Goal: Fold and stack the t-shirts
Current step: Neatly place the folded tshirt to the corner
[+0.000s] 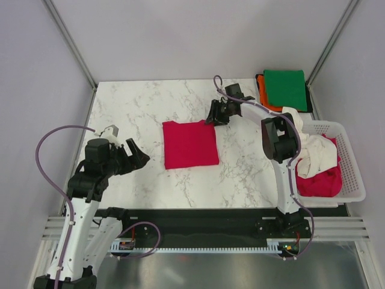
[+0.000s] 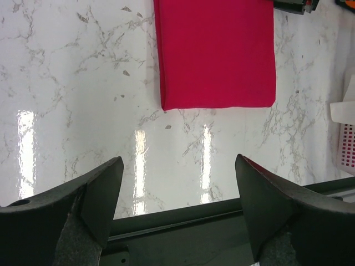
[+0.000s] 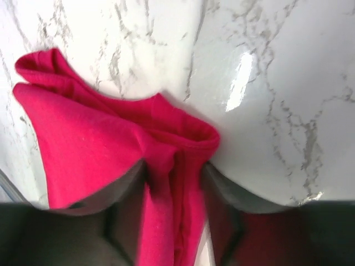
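Observation:
A folded crimson-red t-shirt (image 1: 190, 144) lies flat in the middle of the marble table; it also shows in the left wrist view (image 2: 216, 52). My right gripper (image 1: 212, 116) is at its far right corner, closing on a pinched fold of the red cloth (image 3: 172, 183). My left gripper (image 1: 141, 158) is open and empty, over the table left of the shirt, near the front edge (image 2: 177, 210). A folded green t-shirt (image 1: 285, 88) lies on an orange t-shirt (image 1: 263, 96) at the back right. A white t-shirt (image 1: 314, 150) and another crimson-red one (image 1: 325, 180) lie crumpled in the basket.
A white slotted plastic basket (image 1: 354, 162) stands at the right edge of the table. The green and orange stack sits on a dark tray (image 1: 310, 99) at the back right corner. Grey walls close in the table on the left, back and right.

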{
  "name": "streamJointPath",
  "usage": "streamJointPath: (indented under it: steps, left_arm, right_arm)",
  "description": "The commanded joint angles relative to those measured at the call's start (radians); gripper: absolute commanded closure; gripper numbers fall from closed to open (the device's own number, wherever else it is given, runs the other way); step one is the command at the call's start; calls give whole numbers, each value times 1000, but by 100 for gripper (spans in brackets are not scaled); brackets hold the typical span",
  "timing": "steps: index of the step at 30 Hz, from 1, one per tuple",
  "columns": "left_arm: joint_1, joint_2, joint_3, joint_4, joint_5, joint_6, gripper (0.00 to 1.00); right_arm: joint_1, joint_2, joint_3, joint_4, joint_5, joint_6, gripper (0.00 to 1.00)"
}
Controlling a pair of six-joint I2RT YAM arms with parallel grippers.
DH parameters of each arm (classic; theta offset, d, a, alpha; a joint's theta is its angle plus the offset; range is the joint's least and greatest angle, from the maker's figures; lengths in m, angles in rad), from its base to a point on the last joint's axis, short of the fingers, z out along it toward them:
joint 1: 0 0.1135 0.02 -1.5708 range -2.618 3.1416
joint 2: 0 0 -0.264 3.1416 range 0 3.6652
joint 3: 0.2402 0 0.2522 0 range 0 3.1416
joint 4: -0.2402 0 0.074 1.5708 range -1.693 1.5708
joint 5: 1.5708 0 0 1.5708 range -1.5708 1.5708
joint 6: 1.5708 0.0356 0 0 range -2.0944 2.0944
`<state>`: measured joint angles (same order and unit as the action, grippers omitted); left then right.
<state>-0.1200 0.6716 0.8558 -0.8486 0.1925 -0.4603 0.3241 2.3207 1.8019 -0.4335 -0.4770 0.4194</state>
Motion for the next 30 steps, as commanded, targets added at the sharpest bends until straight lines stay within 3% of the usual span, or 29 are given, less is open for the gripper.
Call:
streamJointPath:
  steps: [1, 8, 13, 21, 25, 30]
  left_arm:
    - [3, -55, -44, 48, 10, -34, 12]
    - [2, -73, -52, 52, 2, -38, 15]
    - [2, -69, -20, 62, -19, -15, 16]
    - [-15, -63, -49, 92, -28, -23, 20]
    - [-15, -58, -54, 91, -44, -29, 21]
    - [-15, -53, -55, 92, -53, -31, 22]
  right_arm:
    - [-2, 49, -44, 47, -24, -11, 56]
    - [-2, -16, -159, 171, -109, -21, 100]
    - [-3, -124, -119, 89, -31, -97, 100]
    - [-5, -239, 54, -240, 403, -309, 100]
    - [-10, -311, 85, -272, 552, -392, 100]
    - [-26, -379, 125, -272, 632, -477, 100]
